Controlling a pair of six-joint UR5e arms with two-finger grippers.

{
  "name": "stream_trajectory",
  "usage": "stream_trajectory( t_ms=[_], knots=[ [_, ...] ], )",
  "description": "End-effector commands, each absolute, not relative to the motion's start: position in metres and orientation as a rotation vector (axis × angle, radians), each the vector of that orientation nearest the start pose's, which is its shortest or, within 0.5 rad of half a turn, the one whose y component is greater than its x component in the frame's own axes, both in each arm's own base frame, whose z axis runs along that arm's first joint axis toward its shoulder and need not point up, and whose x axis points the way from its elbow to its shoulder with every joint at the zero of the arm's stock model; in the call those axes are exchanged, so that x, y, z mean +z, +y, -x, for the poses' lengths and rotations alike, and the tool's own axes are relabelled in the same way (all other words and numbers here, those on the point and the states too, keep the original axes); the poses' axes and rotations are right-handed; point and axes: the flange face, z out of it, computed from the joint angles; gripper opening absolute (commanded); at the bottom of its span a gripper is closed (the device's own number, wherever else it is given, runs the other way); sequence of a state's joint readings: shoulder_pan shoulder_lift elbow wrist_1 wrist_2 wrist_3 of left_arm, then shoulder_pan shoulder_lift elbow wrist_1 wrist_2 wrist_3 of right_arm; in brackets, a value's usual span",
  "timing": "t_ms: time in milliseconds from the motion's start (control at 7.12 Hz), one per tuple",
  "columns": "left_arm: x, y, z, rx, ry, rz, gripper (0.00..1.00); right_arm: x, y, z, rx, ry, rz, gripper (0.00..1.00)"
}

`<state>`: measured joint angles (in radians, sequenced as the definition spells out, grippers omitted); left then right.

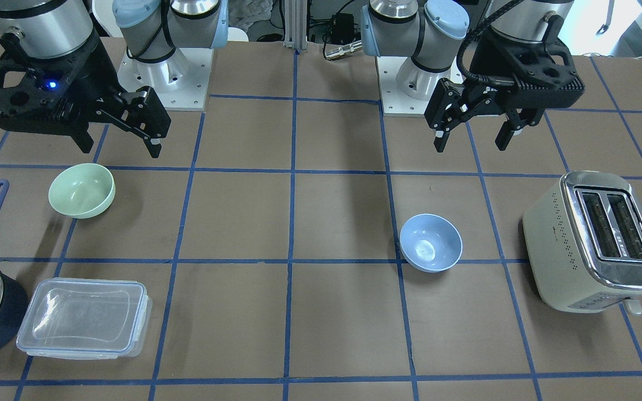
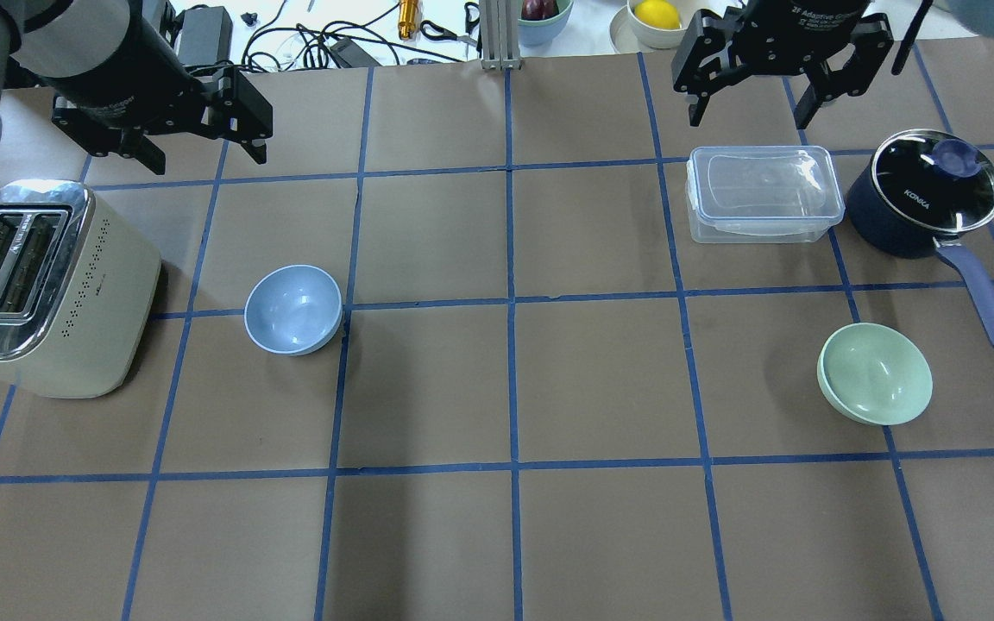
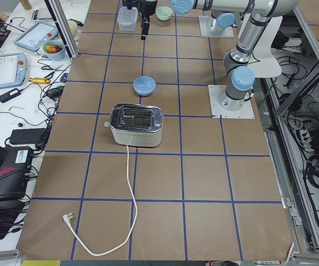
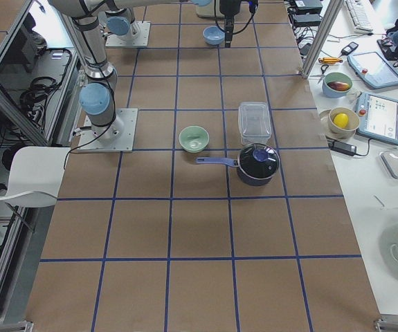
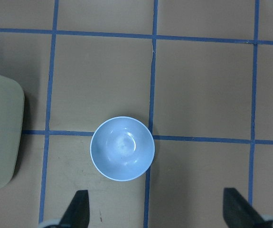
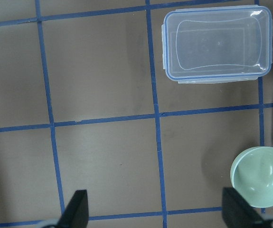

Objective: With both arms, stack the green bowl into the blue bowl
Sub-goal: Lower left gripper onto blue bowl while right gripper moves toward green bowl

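The left gripper (image 2: pixel 208 155) hangs above the far side of the table with its fingers spread wide and nothing between them. Its wrist camera looks straight down on the blue bowl (image 5: pixel 122 148), which sits mouth up ahead of the fingertips and nearer one finger than the other. The right gripper (image 2: pixel 751 112) is also spread wide and empty, raised over its own half. From its wrist camera the green bowl (image 6: pixel 262 176) shows only at the lower corner, just beside one fingertip, so this hand is not centred on its bowl.

The two bowls stand well apart, the blue one on the left arm's side and the green one on the right arm's. That spacing probably explains why both arms are needed: each bowl seems to lie within reach of only one. Neither is touched yet, so the stacking has not begun.

A cream toaster (image 2: pixel 48 285) stands near the blue bowl. A clear lidded box (image 2: pixel 763 191) and a dark saucepan (image 2: pixel 924 194) sit just beside each other, beyond the green bowl.

The table (image 2: pixel 506 388) is covered in brown paper marked into squares with blue tape. Side benches hold tablets, cables and small dishes.
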<state>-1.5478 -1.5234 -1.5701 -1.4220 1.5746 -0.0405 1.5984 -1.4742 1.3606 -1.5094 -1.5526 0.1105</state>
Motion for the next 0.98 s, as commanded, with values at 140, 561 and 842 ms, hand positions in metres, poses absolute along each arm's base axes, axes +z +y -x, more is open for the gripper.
stream_trajectory(
  t_ms=[140, 561, 842],
  knots=[
    [0.523, -0.487, 0.121, -0.279, 3.121, 0.099, 1.0, 0.536, -0.532, -0.15, -0.079, 3.118, -0.129, 1.0],
    [0.431, -0.467, 0.122, -0.025, 3.129, 0.103, 1.0, 0.535, -0.532, -0.15, -0.075, 3.119, -0.129, 1.0],
    [0.364, -0.483, 0.132, -0.231, 3.135, 0.116, 1.0, 0.518, -0.539, -0.134, -0.003, 3.138, -0.106, 1.0]
  ],
)
